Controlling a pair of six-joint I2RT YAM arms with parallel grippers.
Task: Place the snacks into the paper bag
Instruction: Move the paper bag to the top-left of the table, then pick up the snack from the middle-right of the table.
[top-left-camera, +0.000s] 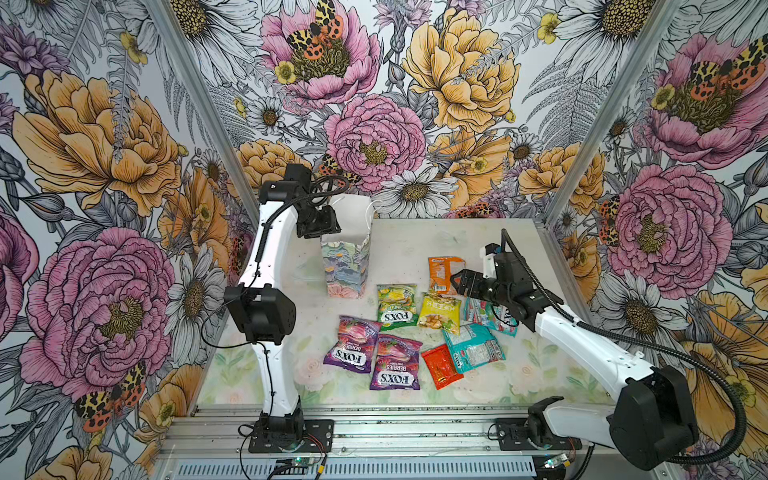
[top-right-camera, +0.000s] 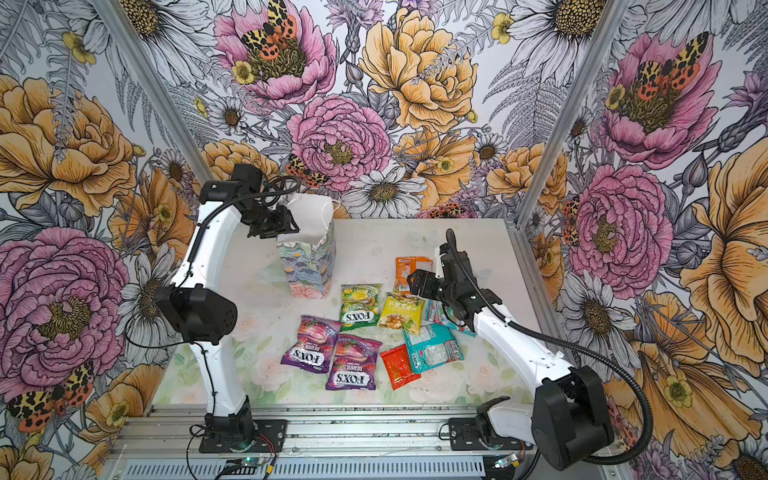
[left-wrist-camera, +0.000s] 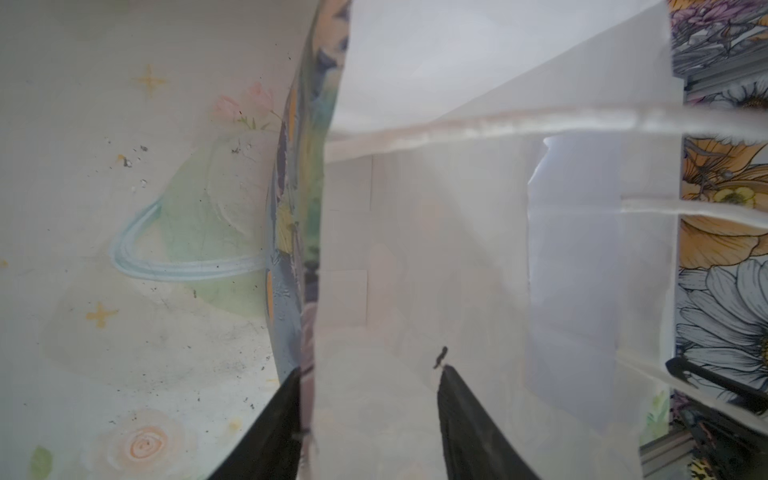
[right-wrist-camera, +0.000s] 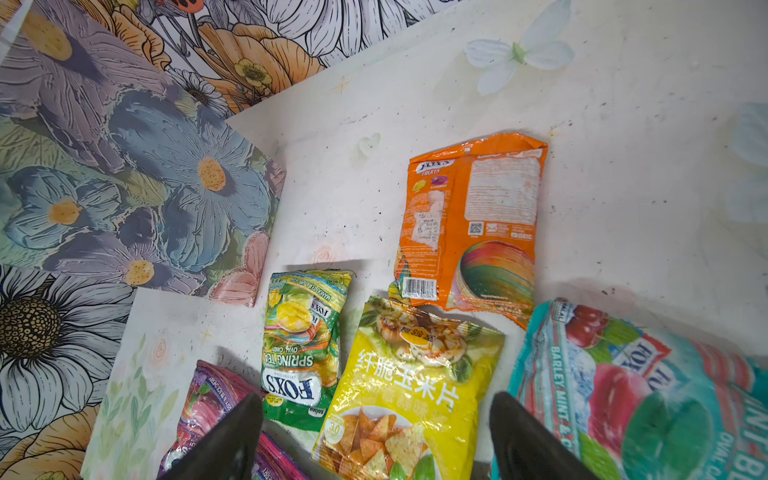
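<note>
Left end effector (left-wrist-camera: 370, 370): at the rim of the paper bag (top-left-camera: 345, 266). Its fingers are parted, one outside the printed wall and one inside against the white paper. The wall runs just beside the outer finger and is not pinched.
Left end effector from above: in both top views the fingertips are hidden behind its own black body and the bag's rim.
Right end effector (right-wrist-camera: 376, 397): spread wide, holding nothing, hovering over the yellow packet (right-wrist-camera: 407, 395).
Paper bag: upright at the back of the bench (top-left-camera: 415, 245) with its mouth open, standing apart from the packets.
Bag interior: hazy white in the left wrist view. A blurred cord handle (left-wrist-camera: 498, 124) crosses it, and I cannot tell what lies at the bottom.
Snacks on the bench: the orange packet (top-left-camera: 444, 270) lies back-side up, farthest back. The green FOX'S packet (top-left-camera: 397, 305) lies just beside the yellow one. A purple FOX'S Berries packet (top-left-camera: 353, 343) touches a second purple packet (top-left-camera: 397, 363). The red packet (top-left-camera: 441, 365) lies against a teal packet (top-left-camera: 471, 347).
Partly covered: the second teal packet (right-wrist-camera: 644, 395) is mostly under the right arm in both top views and is cut off by the frame edge in the right wrist view.
Cut off: in the right wrist view the purple packets show only in part, behind a finger and at the frame edge.
</note>
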